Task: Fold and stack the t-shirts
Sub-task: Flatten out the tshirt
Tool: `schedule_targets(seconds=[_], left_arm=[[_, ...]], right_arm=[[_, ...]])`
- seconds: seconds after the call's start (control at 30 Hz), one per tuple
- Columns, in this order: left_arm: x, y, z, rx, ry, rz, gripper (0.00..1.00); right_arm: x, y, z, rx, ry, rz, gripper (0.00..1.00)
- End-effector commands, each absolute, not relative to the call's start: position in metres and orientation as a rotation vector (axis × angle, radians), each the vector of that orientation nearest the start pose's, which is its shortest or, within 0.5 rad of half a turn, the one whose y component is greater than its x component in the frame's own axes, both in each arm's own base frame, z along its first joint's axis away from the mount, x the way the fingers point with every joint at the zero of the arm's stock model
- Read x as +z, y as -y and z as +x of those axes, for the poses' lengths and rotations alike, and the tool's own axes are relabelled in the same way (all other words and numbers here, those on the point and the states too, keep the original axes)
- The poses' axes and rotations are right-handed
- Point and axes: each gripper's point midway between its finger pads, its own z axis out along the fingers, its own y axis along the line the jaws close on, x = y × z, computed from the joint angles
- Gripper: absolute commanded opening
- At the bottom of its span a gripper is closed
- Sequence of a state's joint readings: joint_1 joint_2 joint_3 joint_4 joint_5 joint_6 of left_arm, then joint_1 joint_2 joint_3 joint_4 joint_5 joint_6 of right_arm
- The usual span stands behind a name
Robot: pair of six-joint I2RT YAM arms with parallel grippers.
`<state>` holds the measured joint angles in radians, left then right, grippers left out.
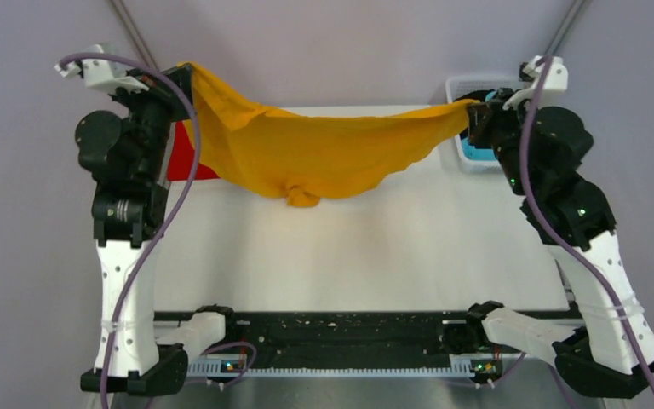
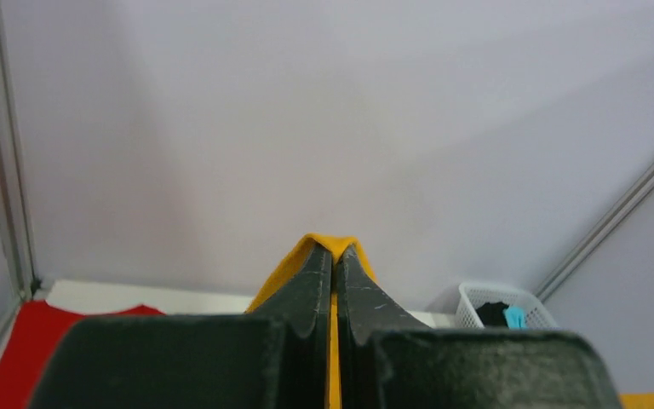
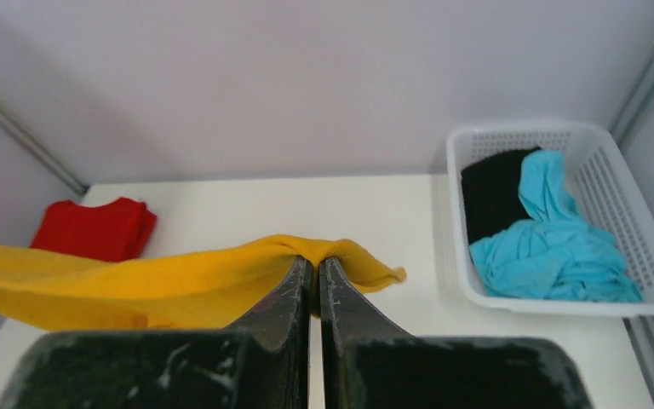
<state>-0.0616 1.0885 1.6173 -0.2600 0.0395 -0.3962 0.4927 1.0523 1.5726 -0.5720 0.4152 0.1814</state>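
An orange-yellow t-shirt [image 1: 306, 149] hangs stretched above the table between both arms, sagging in the middle with a bunched lump at its lowest point. My left gripper [image 1: 180, 75] is shut on its left end, cloth pinched between the fingertips [image 2: 334, 254]. My right gripper [image 1: 474, 109] is shut on its right end [image 3: 315, 260], a short flap of cloth poking past the tips. A folded red t-shirt [image 3: 98, 228] lies at the table's far left [image 1: 189, 158]. A cyan-blue t-shirt [image 3: 549, 247] and a black one [image 3: 490, 192] lie crumpled in the basket.
The white mesh basket [image 3: 639, 251] stands at the table's far right corner [image 1: 458, 89], just behind the right gripper. The white table [image 1: 358, 256] spreads below the hanging shirt. Grey walls with metal posts close in the back and sides.
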Motion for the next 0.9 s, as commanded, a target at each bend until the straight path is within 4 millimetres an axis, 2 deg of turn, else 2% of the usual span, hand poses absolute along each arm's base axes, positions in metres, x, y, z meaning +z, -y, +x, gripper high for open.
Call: schedule_targets(seconds=[0.0,0.1,0.23,0.37,0.53,0.63,0.7,0.77,0.87], left_arm=[[0.622,0.035,0.260,-0.356,-1.080,-0.106,0.00],[0.653,0.036,0.215,-0.349,-0.979,-0.052,0.00],[0.688,0.037,0.164,-0.333,-0.859,0.010,0.00],[0.714,0.039,0.128,-0.324,-0.783,0.054,0.00],[0.735,0.051,0.095,-0.360,-0.707,0.132,0.00],[0.734,0.056,0.100,-0.381,-0.714,0.155,0.00],[0.727,0.058,0.118,-0.389,-0.752,0.150,0.00],[0.715,0.059,0.148,-0.394,-0.809,0.136,0.00],[0.685,0.062,0.213,-0.398,-0.943,0.113,0.00]], right_arm=[[0.521,-0.104,0.252,0.362,-1.492,-0.124,0.00],[0.547,-0.111,0.225,0.452,-1.423,-0.204,0.00],[0.577,-0.108,0.196,0.503,-1.349,-0.244,0.00],[0.603,-0.104,0.163,0.557,-1.270,-0.293,0.00],[0.613,-0.095,0.145,0.556,-1.223,-0.295,0.00],[0.606,-0.092,0.150,0.537,-1.244,-0.271,0.00],[0.596,-0.088,0.161,0.507,-1.279,-0.229,0.00],[0.582,-0.078,0.181,0.439,-1.329,-0.143,0.00],[0.553,-0.060,0.217,0.298,-1.404,0.016,0.00]])
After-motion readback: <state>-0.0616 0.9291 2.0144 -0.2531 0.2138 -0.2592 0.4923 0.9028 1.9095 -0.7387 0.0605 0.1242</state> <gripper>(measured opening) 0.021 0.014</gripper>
